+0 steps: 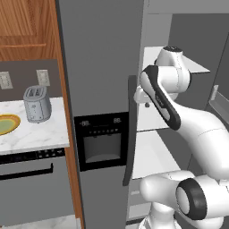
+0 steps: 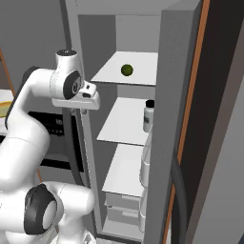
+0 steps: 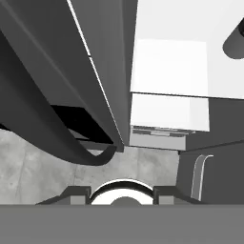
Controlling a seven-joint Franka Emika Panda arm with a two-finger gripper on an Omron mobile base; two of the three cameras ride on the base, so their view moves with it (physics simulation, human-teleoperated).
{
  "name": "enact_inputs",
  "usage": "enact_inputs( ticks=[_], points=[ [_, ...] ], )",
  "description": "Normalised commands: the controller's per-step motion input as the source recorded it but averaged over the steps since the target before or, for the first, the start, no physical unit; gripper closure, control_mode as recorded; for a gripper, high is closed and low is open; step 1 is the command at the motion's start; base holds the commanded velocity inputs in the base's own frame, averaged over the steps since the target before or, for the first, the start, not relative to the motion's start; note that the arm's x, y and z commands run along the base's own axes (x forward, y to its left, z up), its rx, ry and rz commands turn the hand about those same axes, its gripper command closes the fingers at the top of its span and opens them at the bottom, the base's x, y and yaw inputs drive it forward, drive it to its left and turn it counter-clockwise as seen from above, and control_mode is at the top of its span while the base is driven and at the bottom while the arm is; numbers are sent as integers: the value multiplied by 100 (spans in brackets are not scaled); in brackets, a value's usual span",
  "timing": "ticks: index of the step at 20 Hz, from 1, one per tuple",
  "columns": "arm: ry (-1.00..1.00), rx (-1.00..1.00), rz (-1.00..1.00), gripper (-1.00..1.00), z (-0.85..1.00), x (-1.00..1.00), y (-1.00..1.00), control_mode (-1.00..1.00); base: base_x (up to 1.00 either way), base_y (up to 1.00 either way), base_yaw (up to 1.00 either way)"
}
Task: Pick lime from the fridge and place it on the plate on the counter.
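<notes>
The lime (image 2: 126, 70) lies alone on the top white shelf inside the open fridge (image 2: 177, 95). The fridge's left door (image 1: 103, 58), with its black dispenser panel and long dark handle (image 1: 130, 129), is closed. My gripper (image 2: 84, 110) hangs in front of the shelves, left of and below the lime, pointing down. In the hand view the gripper (image 3: 121, 193) is open, with nothing between its small dark tips, over the grey floor and the curved handle (image 3: 43, 138). The plate (image 1: 6, 124) rests on the counter (image 1: 42, 132) at the far left.
A grey toaster (image 1: 37, 103) stands on the counter beside the plate. A white bottle (image 2: 148, 116) with a dark cap sits on the fridge shelf below the lime's. Lower white shelves (image 2: 125, 121) and drawers fill the fridge below. Wooden cabinets (image 1: 22, 22) hang above the counter.
</notes>
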Motion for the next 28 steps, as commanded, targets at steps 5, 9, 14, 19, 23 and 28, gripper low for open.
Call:
enact_inputs(
  ticks=[5,9,14,19,23,28],
  points=[
    [-10,0,0,-100,2,0,0,-100,0,0,0],
    [-31,0,0,-100,17,-11,0,-100,0,0,0],
    [-31,0,0,-100,26,-6,-5,-100,0,0,0],
    [-22,0,0,-100,29,-1,-44,-100,0,0,0],
    [-16,0,0,-100,31,0,-69,-100,0,0,0],
    [-3,0,0,-100,58,0,-54,-100,0,0,0]
  ],
)
